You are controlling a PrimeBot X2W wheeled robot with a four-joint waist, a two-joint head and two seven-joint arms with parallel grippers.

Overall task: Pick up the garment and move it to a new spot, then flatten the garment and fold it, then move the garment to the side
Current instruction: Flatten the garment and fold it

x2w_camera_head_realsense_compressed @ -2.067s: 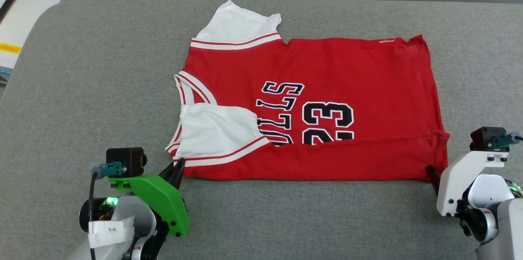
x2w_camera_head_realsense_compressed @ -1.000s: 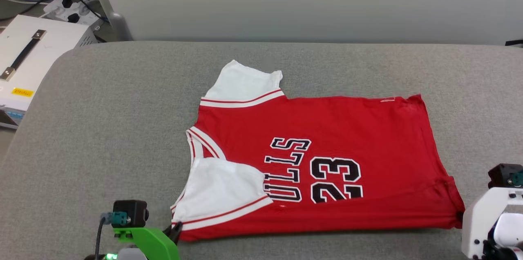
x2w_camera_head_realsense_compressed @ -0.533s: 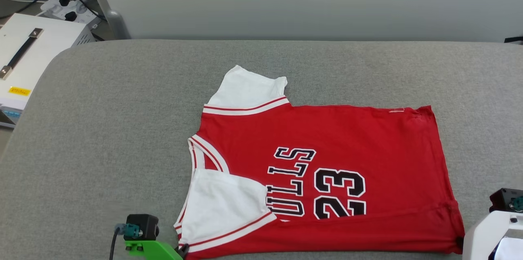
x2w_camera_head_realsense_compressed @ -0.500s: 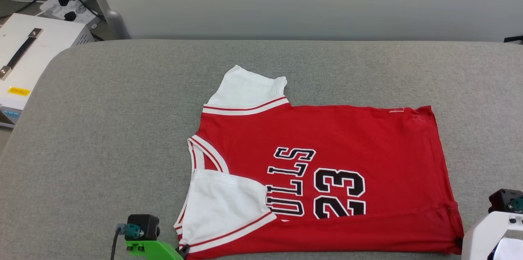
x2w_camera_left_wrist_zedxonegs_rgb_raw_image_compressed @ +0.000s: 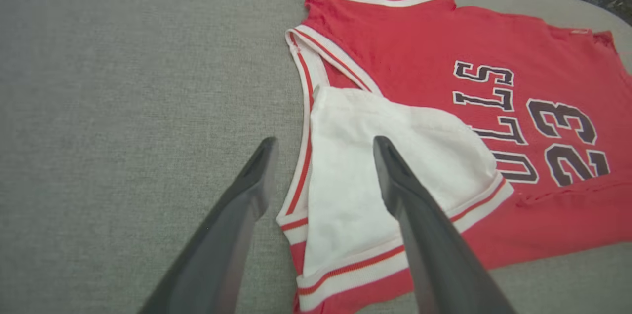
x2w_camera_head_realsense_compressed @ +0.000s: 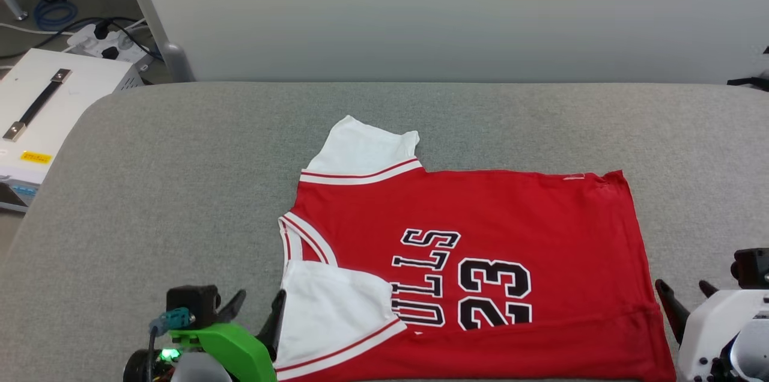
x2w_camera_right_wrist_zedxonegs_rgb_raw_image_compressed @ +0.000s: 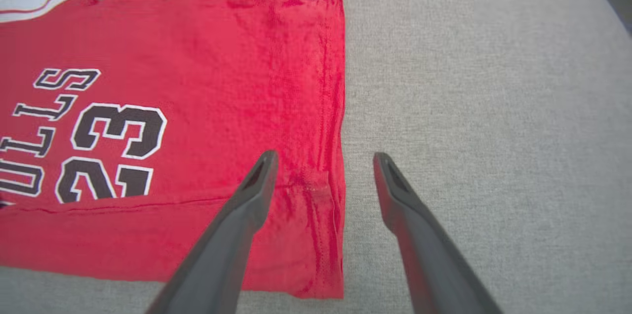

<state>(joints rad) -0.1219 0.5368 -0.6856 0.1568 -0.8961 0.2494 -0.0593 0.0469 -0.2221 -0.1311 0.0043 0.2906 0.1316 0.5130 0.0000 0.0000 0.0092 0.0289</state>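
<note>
The garment [x2w_camera_head_realsense_compressed: 510, 214] lies flat on the grey padded table [x2w_camera_head_realsense_compressed: 180, 178], neck to the left. Its near edge is folded up over the lower lettering, and the near white sleeve [x2w_camera_head_realsense_compressed: 336, 310] lies on the red front. The far sleeve [x2w_camera_head_realsense_compressed: 360, 151] sticks out at the back. My left gripper [x2w_camera_head_realsense_compressed: 259, 310] stands open at the near left corner, its fingers straddling the sleeve's edge [x2w_camera_left_wrist_zedxonegs_rgb_raw_image_compressed: 324, 143] without holding it. At the near right corner my right gripper [x2w_camera_head_realsense_compressed: 685, 298] is open too, its fingers either side of the garment's hem [x2w_camera_right_wrist_zedxonegs_rgb_raw_image_compressed: 324, 157].
A white box with a black handle [x2w_camera_head_realsense_compressed: 42, 106] stands off the table's left end. A power strip and cables [x2w_camera_head_realsense_compressed: 102, 42] lie on the floor beyond it. A pale wall panel [x2w_camera_head_realsense_compressed: 420, 9] runs behind the table. Bare grey padding surrounds the garment.
The left gripper has gone from shut on the garment's near left corner to open, letting it go. The head camera has shifted slightly; the garment lies as before.
</note>
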